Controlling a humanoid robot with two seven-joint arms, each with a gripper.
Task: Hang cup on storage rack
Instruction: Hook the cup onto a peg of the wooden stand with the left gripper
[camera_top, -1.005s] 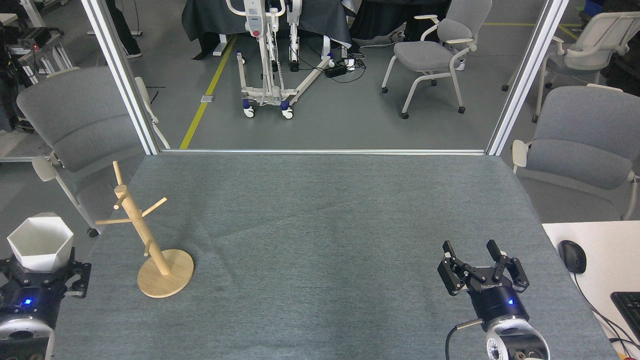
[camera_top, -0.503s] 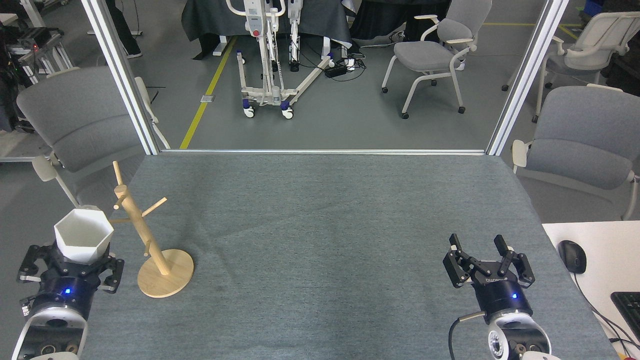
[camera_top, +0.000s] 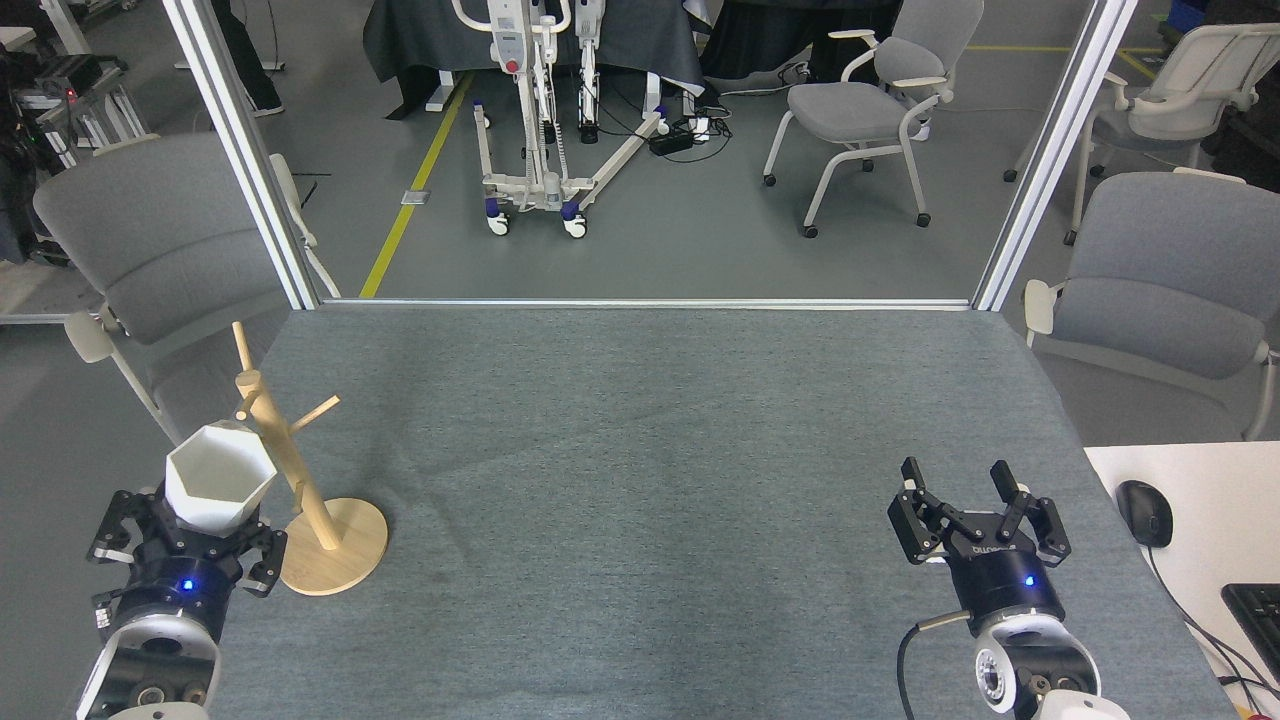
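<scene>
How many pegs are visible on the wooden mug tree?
4 pegs on the mug tree: one at the top left, one just below it, one pointing right, one low on the post. The cup may hide more.

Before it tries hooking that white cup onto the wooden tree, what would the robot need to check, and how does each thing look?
1. Cup held: ok. The left gripper clasps the cup by its base, mouth up.
2. Storage rack upright on the table: ok.
3. A free peg: ok, none carries anything.
4. Cup's side hole facing a peg: cannot tell, the hole is not visible.
5. Gap between cup and post: cannot tell, they overlap in this view.
6. Right gripper clear of the work: ok, open and empty far off.
</scene>
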